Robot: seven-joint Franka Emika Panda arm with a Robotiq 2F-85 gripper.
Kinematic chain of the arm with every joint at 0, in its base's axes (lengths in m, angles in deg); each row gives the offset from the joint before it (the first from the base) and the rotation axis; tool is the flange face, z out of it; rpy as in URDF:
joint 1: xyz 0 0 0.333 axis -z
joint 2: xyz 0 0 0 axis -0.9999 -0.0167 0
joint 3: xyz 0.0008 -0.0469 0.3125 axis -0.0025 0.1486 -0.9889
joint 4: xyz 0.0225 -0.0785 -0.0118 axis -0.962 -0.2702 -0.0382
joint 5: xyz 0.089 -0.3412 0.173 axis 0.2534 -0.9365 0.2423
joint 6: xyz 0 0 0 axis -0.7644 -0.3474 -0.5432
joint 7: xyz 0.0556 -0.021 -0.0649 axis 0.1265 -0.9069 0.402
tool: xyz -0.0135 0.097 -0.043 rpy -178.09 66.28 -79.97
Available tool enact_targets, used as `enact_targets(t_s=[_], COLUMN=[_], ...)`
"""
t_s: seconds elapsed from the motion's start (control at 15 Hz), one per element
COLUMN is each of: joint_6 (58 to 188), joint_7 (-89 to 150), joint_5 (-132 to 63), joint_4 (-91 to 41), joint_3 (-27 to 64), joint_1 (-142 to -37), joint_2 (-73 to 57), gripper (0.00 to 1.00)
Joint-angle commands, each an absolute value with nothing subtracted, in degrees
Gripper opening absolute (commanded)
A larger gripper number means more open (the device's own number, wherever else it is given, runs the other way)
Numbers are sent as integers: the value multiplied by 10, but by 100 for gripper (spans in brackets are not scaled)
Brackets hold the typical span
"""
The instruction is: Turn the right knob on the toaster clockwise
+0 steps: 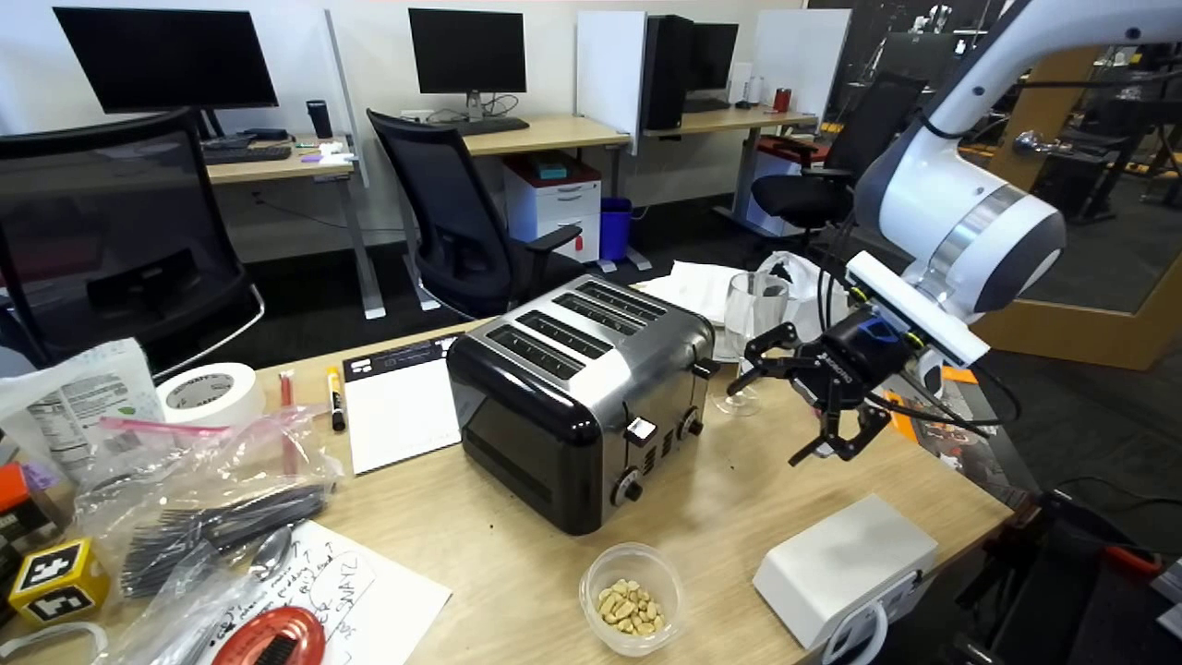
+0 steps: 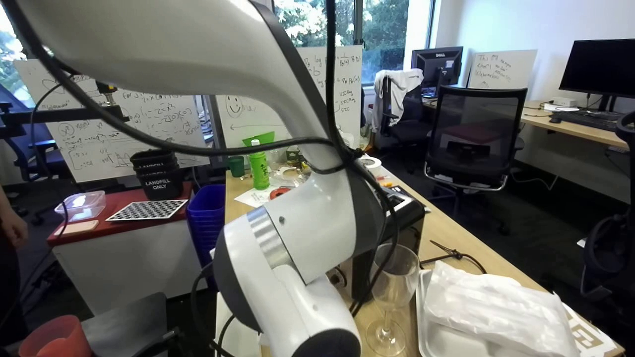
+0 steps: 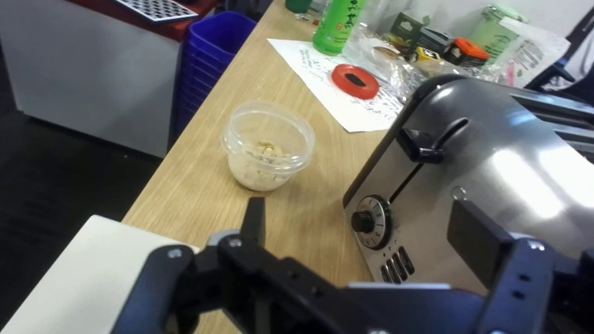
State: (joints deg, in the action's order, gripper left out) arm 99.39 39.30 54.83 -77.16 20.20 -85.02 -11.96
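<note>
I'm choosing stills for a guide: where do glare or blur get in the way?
Wrist view: bright glare streaks the metal toaster, and the claw looks slightly soft; in an exterior view, daylight washes out patches of the window.

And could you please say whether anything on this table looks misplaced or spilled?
No obvious spill or damage: the nuts sit inside their clear tub. The stemmed glass seems out of place, standing upright near the right knob of the toaster, where the gripper might bump it.
</note>
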Motion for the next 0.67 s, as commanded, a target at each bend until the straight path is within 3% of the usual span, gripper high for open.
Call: enact_targets(t_s=[0.0,0.6], joint_6=[960,929], joint_7=[381,316], joint_5=[627,698], joint_4=[-768,-780], joint_3=[208,222], joint_1=[-834,-843], joint_2=[-153,-194], gripper=[100,100])
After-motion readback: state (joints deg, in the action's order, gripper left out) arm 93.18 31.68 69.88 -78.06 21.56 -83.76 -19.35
